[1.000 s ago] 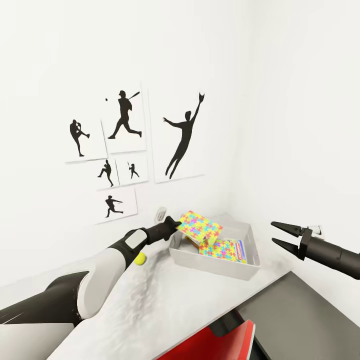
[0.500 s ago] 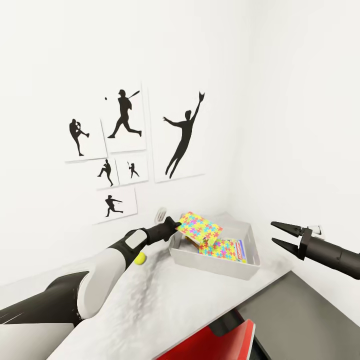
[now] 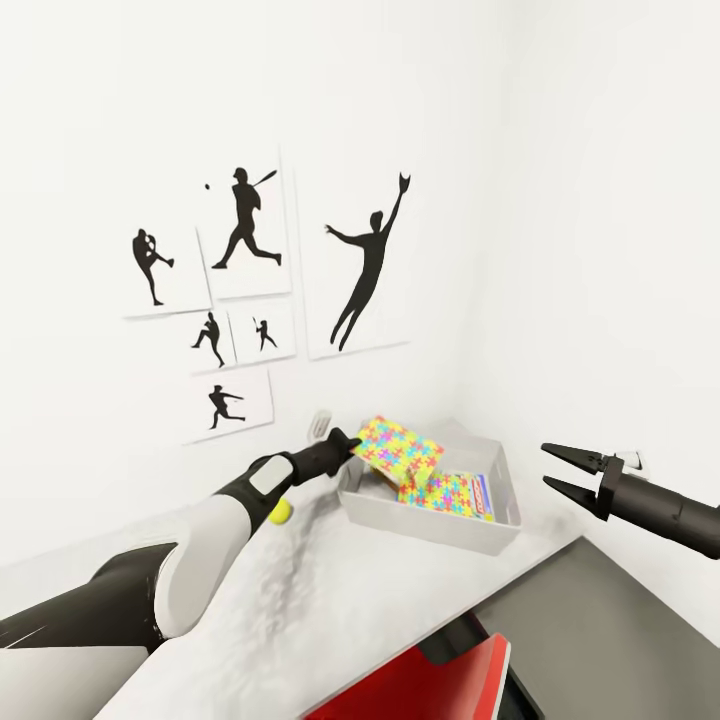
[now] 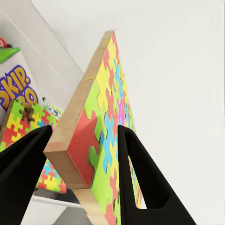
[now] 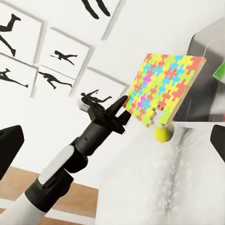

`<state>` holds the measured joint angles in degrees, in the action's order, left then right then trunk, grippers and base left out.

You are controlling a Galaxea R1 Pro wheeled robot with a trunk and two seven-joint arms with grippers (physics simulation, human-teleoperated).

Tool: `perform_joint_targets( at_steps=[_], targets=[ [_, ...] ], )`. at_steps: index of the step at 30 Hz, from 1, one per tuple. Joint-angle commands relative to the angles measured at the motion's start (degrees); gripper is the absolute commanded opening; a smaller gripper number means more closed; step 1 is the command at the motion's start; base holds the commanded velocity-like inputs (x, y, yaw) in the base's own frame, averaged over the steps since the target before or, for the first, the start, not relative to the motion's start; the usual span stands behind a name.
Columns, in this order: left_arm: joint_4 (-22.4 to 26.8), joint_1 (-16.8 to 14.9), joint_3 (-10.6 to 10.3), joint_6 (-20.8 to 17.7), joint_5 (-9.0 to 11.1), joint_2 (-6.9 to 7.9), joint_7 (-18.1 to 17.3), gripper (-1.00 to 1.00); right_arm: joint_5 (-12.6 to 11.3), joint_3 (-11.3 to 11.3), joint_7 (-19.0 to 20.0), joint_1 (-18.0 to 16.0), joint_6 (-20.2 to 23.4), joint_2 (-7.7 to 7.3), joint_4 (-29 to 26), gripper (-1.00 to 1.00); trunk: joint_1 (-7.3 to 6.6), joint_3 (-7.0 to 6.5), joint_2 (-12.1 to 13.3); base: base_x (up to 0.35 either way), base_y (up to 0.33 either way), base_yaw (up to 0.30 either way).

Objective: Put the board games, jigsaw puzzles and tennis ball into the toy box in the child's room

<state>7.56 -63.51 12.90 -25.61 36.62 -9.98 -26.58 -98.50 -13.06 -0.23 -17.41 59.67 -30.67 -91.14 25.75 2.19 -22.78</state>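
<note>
My left gripper (image 3: pixel 350 444) is shut on a jigsaw puzzle (image 3: pixel 402 447), holding it tilted above the near-left end of the toy box (image 3: pixel 432 521). In the left wrist view the black fingers (image 4: pixel 140 173) clamp the puzzle's (image 4: pixel 101 140) thick edge. Inside the box lie a second jigsaw puzzle (image 3: pixel 447 492) and a Skip-Bo board game (image 4: pixel 18 93). The tennis ball (image 3: pixel 281 512) rests on the table (image 3: pixel 350 600) beside my left forearm, left of the box; it also shows under the held puzzle (image 5: pixel 164 89) as a yellow ball (image 5: pixel 162 134). My right gripper (image 3: pixel 560 470) hangs open right of the box.
The toy box stands in the table's far corner against two white walls. Silhouette posters (image 3: pixel 250 290) are behind it. A lower dark grey desk section (image 3: pixel 600 620) lies at the right and a red chair (image 3: pixel 430 680) at the front.
The whole picture has shifted slightly, so the head camera moved. The left gripper still holds the puzzle over the box's end, and the right gripper stays open in place.
</note>
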Motion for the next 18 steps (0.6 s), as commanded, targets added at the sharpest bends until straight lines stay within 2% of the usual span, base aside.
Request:
perform_joint_targets(
  at_steps=[1,9,18],
  targets=[
    [0.62,-0.04,0.35,-0.44,-0.10,-0.02,0.00,-1.00,-0.02,-0.04,-0.03,-0.05,0.21,-0.01,-0.01,1.00,0.04,0.23,-0.14,0.000,0.000,0.000],
    [3.01,-0.10,0.31,-0.72,-0.06,-0.02,-1.83,-1.00,-0.02,-0.08,-1.09,-0.07,0.33,-0.01,-0.01,1.00,0.04,0.91,-0.14,0.000,0.000,0.000],
    [3.16,-0.11,0.29,-0.84,0.02,-0.02,-1.74,-1.00,-0.05,-0.04,-1.43,-0.06,0.33,0.14,-0.01,1.00,0.04,1.69,-0.14,0.000,0.000,0.000]
  ],
)
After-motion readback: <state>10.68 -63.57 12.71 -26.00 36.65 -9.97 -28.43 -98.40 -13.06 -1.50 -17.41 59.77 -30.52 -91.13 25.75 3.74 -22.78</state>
